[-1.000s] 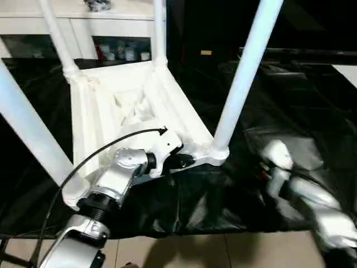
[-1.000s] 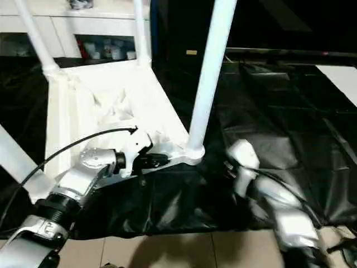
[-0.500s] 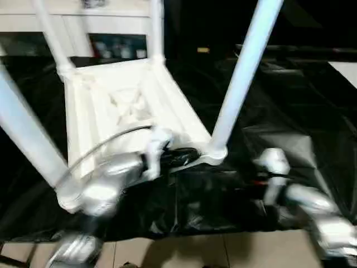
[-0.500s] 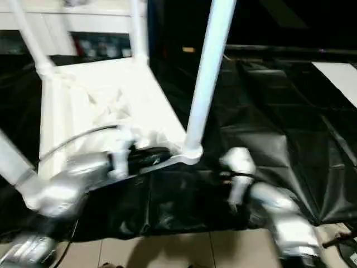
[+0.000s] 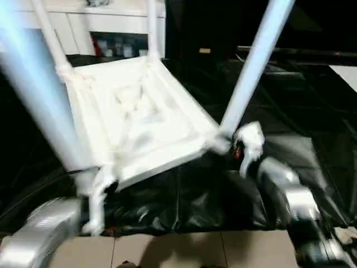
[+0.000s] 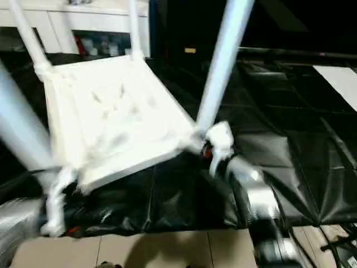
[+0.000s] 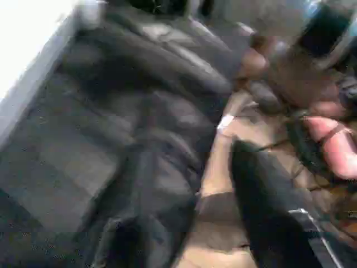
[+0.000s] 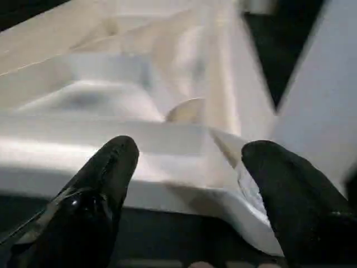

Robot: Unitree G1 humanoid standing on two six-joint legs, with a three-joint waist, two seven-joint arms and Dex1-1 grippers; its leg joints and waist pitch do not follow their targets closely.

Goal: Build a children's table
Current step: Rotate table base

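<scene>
The children's table (image 5: 139, 123) lies upside down and tilted on the black sheet, ribbed underside up. Its white legs rise from the corners, one at the near right (image 5: 254, 67) and one at the near left (image 5: 39, 89). My right gripper (image 8: 192, 148) is open at the near-right corner socket (image 5: 218, 140), its black fingers (image 8: 114, 167) spread wide before the table's rim. My left gripper (image 5: 97, 192) hangs low by the near-left corner, off the table's front edge.
The black-sheeted work table (image 5: 290, 111) stretches to the right and behind. A white glass-door cabinet (image 5: 111, 22) stands at the back. Tiled floor (image 5: 167, 248) shows below the work table's front edge, with cables (image 6: 340, 245) at the lower right.
My left arm has pulled back from the table's near rim to the lower left. My right gripper has moved over to the near-right corner socket. The table has tilted and turned.
</scene>
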